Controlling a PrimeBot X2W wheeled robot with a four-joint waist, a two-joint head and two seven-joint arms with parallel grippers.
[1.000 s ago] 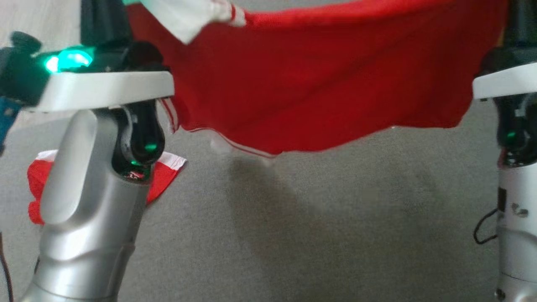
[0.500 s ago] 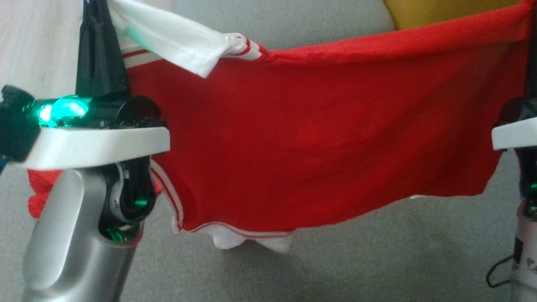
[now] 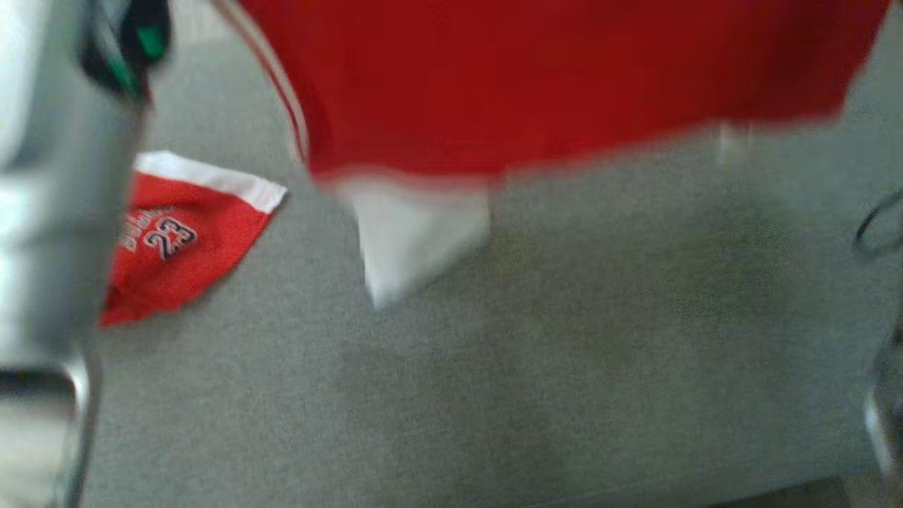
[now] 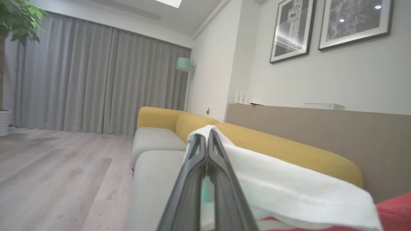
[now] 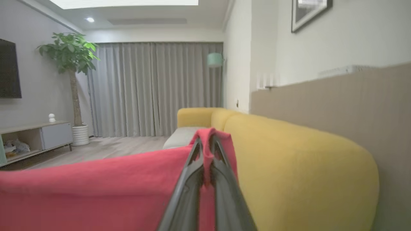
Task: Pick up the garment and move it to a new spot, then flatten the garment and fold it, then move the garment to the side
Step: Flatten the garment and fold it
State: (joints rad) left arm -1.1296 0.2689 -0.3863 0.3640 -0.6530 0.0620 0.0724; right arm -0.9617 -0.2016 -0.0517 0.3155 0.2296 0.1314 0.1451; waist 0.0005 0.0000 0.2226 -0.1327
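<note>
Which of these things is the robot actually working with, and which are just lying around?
In use: red garment, clamped by left gripper and right gripper.
Just there: number 23 jersey, plant, lamp, pictures.

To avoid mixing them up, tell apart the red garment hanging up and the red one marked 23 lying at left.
The hanging garment is lifted above the grey seat, spread wide; the number-23 garment lies on it, a smaller patch. The hanging one shows plain red; the other carries printed lettering. Both are red with white trim.
</note>
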